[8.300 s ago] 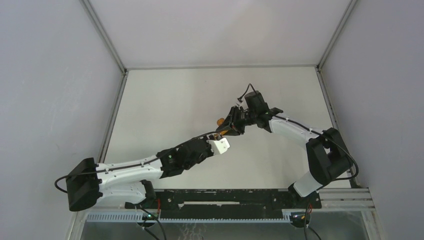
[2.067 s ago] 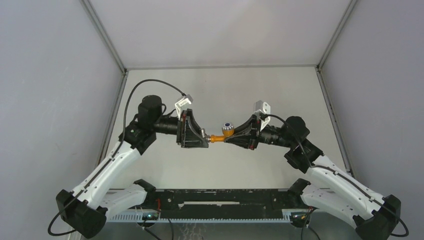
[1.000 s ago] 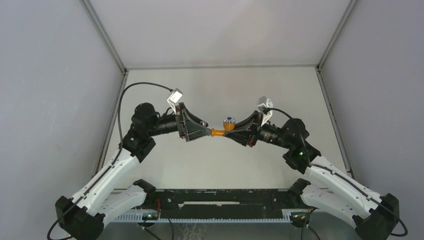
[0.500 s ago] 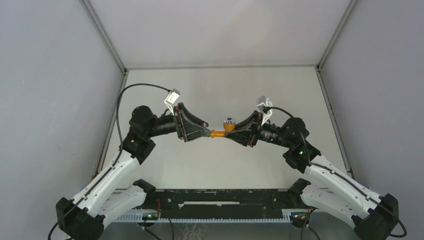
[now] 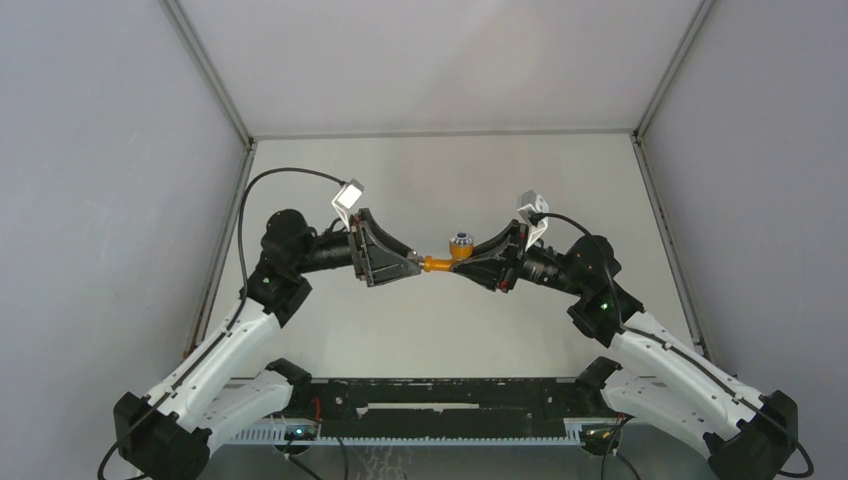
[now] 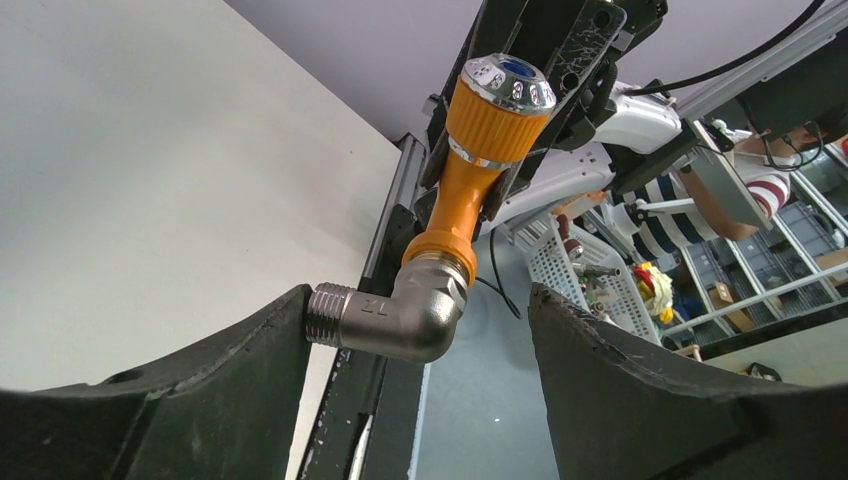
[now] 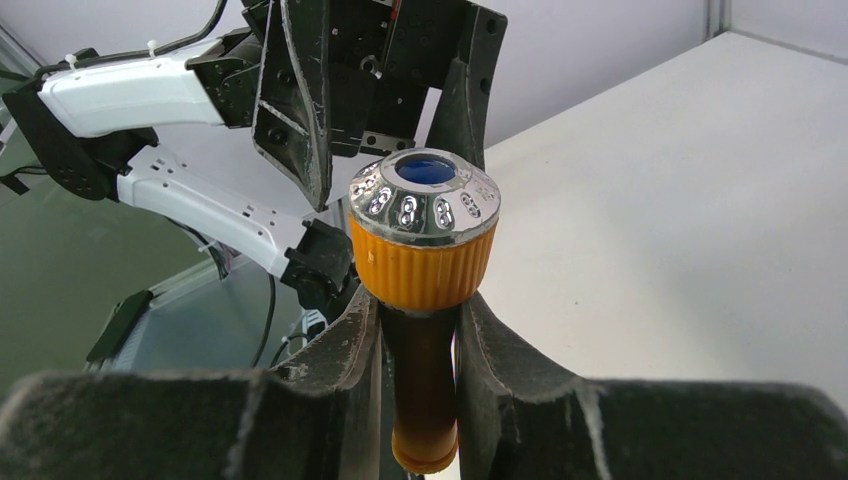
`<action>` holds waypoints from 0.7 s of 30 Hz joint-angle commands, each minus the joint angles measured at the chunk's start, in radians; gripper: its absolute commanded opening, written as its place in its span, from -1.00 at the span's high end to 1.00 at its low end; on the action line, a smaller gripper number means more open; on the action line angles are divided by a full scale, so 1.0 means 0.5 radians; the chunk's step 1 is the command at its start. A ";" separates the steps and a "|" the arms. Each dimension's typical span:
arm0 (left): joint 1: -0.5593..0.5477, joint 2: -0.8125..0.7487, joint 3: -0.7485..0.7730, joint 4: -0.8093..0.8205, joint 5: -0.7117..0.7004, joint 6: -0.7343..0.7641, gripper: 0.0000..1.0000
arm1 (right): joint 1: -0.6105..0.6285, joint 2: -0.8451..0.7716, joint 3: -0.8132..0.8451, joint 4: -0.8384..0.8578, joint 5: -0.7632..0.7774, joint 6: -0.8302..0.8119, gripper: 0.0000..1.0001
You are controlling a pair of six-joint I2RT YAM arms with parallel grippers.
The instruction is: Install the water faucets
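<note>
Step, by guess: screwing grey elbow fitting point(image 6: 405, 320) onto orange tap body point(image 7: 422, 265), mid-air above table point(image 5: 330, 190), between 2 arms. Best w/ right gripper point(image 7: 420, 320) clamped firm on orange stem, axis straight. Close left gripper point(image 5: 410, 262) square on elbow before turning, to avoid cross-threading. Left jaws wide: 1 finger touching threaded end, other apart. Looks: ribbed orange knob, silvery cap point(image 7: 425, 195) w/ blue centre, shiny bent elbow.

The top camera looks down from above and behind the arms point(image 5: 240, 330), taking in the whole counter point(image 5: 330, 190). The wrist cameras sit close behind the left pincer point(image 6: 418, 300) and right pincer point(image 7: 418, 310), facing each other — all three share the orange tap point(image 5: 437, 265).
</note>
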 commanded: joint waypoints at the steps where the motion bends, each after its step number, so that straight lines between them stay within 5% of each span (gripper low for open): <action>1: 0.014 -0.009 0.046 0.026 0.066 -0.073 -0.62 | -0.008 -0.030 0.038 0.108 0.052 -0.024 1.00; 21: 0.020 0.179 0.136 -0.139 0.295 -0.141 -0.68 | -0.026 0.017 0.038 0.139 0.058 -0.095 1.00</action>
